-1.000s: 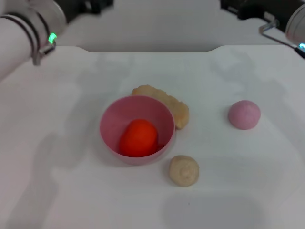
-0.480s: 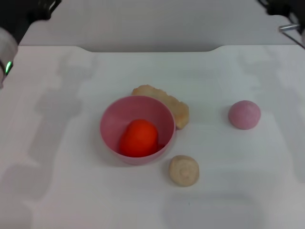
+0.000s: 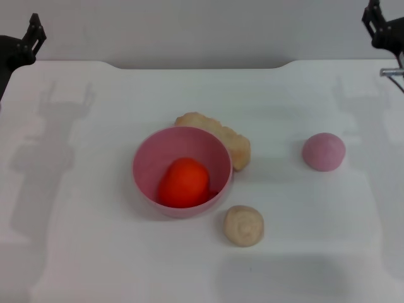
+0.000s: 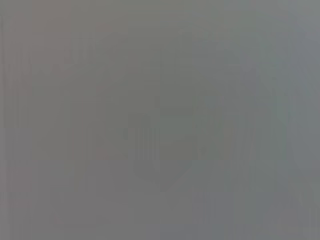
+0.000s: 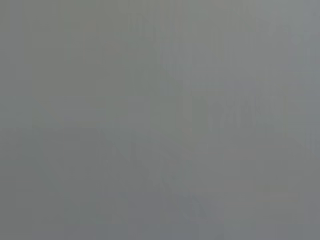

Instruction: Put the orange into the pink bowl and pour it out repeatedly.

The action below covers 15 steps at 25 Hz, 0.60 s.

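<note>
The orange (image 3: 184,182) lies inside the pink bowl (image 3: 146,156), which stands upright on the white table near the middle of the head view. My left gripper (image 3: 31,35) is raised at the far left corner, well away from the bowl. My right gripper (image 3: 377,22) is raised at the far right corner, also well away. Both wrist views show only flat grey and none of these things.
A lumpy beige toy (image 3: 230,142) touches the bowl's far right side. A beige ball (image 3: 243,225) lies just in front and to the right of the bowl. A pale pink ball (image 3: 323,151) sits further right. The table's far edge (image 3: 202,63) runs across the back.
Both arms have drawn back towards the far corners, so only their gripper ends show now. The bowl, orange and other toys have not moved.
</note>
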Motion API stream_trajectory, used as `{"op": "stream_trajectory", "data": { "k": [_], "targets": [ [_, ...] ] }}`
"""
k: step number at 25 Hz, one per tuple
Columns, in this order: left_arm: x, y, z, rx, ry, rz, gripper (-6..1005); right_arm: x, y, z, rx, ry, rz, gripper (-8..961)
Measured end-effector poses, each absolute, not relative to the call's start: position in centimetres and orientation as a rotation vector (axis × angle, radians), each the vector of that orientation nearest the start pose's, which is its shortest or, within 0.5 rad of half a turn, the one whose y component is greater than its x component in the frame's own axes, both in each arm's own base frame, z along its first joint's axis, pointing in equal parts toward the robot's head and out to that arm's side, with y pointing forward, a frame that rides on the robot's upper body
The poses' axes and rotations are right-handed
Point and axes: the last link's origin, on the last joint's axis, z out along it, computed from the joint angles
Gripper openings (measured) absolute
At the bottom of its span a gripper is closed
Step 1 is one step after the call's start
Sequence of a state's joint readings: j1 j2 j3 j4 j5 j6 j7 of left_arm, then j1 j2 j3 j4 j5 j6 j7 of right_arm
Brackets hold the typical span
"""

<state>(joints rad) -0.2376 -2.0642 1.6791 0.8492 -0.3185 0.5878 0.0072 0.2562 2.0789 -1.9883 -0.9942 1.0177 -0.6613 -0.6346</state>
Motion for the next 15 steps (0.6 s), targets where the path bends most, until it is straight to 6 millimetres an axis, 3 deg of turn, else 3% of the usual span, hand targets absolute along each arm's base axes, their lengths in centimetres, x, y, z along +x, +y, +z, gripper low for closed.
{"op": "stream_trajectory", "data": {
  "k": [5,10,15],
  "targets": [
    [-29.4,38.0,3.3,-1.52,-0.549,-0.606,802,23.8,36.6,0.2,-1.471,0.549,0.645,800],
    [-29.8,38.3,2.9,-1.53,-0.553,-0.587,802,24.8,35.0,-0.3,-1.419,0.433,0.671,800],
    [-30.1,39.1,1.8,-1.563,-0.557,-0.55,802,26.0,34.5,-0.1,-1.39,0.454,0.692,800]
  ]
}}
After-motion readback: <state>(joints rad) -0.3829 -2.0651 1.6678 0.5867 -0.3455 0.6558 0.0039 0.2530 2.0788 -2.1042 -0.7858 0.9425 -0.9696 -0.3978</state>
